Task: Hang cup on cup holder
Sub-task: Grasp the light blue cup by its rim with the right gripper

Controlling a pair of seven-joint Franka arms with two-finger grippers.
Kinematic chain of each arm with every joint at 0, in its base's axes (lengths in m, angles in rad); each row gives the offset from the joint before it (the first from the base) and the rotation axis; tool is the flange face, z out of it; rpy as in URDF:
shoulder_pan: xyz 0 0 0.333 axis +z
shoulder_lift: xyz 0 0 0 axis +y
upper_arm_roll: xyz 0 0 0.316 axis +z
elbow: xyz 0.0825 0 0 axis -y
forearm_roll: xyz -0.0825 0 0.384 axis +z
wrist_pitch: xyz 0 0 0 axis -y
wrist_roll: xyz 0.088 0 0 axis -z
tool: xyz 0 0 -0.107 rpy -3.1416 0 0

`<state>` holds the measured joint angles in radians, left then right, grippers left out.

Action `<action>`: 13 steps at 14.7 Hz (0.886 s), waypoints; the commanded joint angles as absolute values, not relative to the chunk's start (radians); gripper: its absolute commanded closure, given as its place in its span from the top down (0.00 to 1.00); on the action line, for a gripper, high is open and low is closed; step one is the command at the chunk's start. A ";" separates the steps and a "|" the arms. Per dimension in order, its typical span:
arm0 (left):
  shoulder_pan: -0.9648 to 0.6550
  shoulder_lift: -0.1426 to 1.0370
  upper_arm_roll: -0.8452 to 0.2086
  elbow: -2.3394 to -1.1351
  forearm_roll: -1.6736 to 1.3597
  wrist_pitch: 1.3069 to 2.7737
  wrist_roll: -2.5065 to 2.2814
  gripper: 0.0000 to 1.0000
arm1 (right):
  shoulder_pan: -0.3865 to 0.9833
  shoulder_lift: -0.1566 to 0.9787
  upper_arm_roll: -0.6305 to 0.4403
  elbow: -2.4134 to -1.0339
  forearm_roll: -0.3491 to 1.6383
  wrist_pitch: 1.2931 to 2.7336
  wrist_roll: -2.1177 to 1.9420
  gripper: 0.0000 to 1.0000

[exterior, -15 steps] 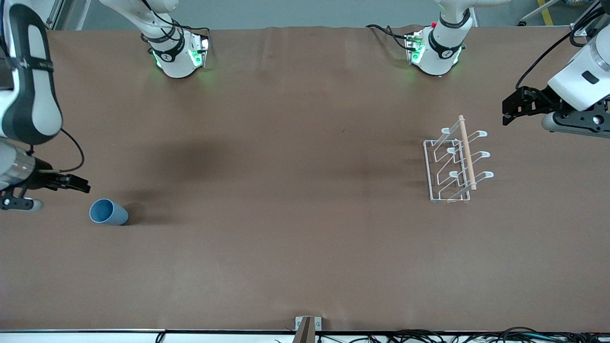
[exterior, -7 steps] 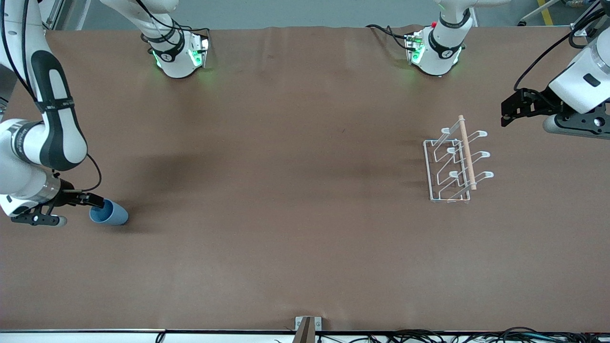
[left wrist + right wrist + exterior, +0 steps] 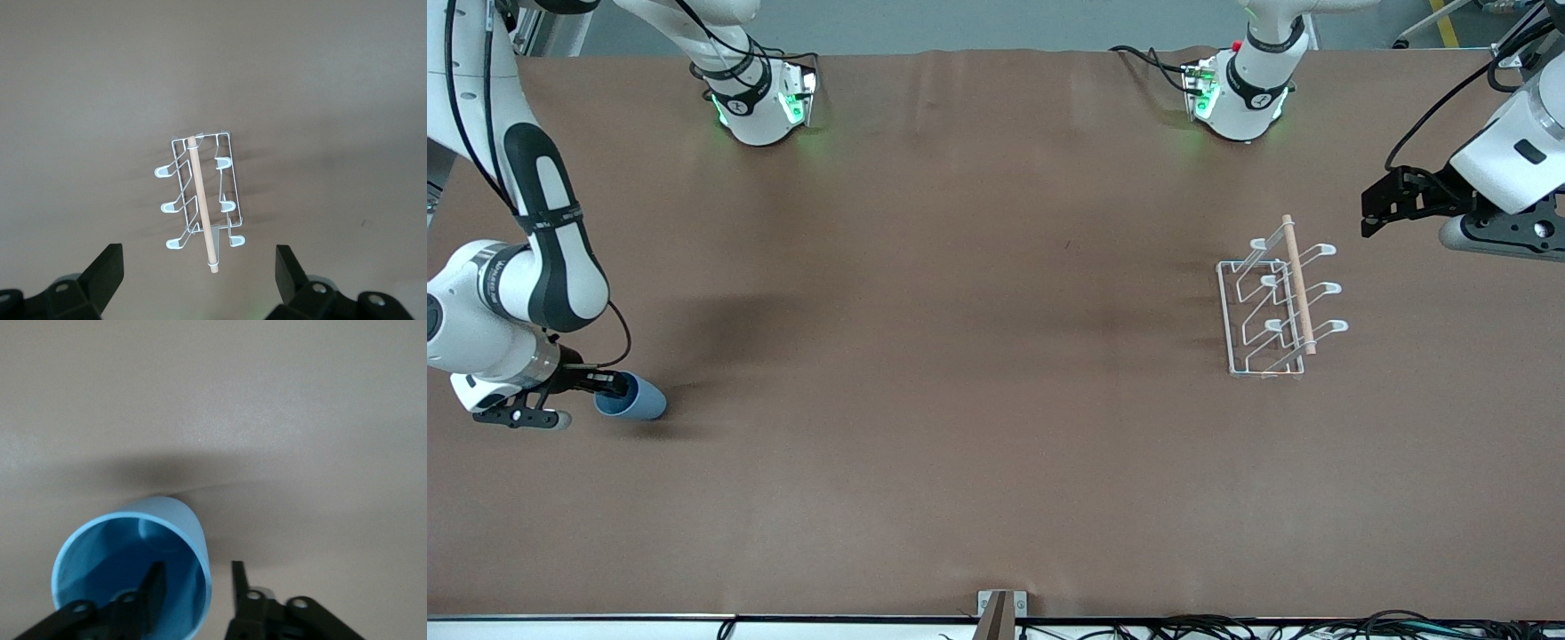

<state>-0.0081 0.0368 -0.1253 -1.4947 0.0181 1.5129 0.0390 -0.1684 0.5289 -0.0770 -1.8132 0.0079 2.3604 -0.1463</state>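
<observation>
The light blue cup (image 3: 639,401) stands upright on the brown table at the right arm's end, its mouth facing my right gripper (image 3: 617,384). In the right wrist view the cup (image 3: 127,553) fills the lower part. My right gripper (image 3: 197,572) is open and straddles the rim wall, one finger (image 3: 155,587) inside the cup and the other (image 3: 239,581) outside. The white wire cup holder (image 3: 1272,307) with its wooden rod stands at the left arm's end. My left gripper (image 3: 1375,210) hangs open and empty over the table beside the holder (image 3: 200,200).
Both arm bases (image 3: 760,98) stand along the table edge farthest from the front camera. A small metal bracket (image 3: 1000,604) sits at the nearest edge. Bare brown cloth (image 3: 960,356) lies between cup and holder.
My right arm swung in toward the cup and its gripper reached the cup's mouth, one finger going inside. The cup has not moved. My left gripper barely shifted.
</observation>
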 commanded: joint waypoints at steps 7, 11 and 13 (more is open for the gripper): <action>-0.005 0.052 -0.127 -1.474 0.006 1.500 0.049 1.00 | -0.164 0.395 -0.052 -1.806 0.021 2.211 -0.161 0.01; -0.005 0.052 -0.127 -1.473 0.005 1.500 0.049 1.00 | -0.121 0.243 0.038 -1.809 0.081 2.044 -0.160 0.02; -0.005 0.052 -0.127 -1.473 0.005 1.500 0.054 1.00 | -0.114 0.209 0.073 -1.806 0.240 1.967 -0.161 0.02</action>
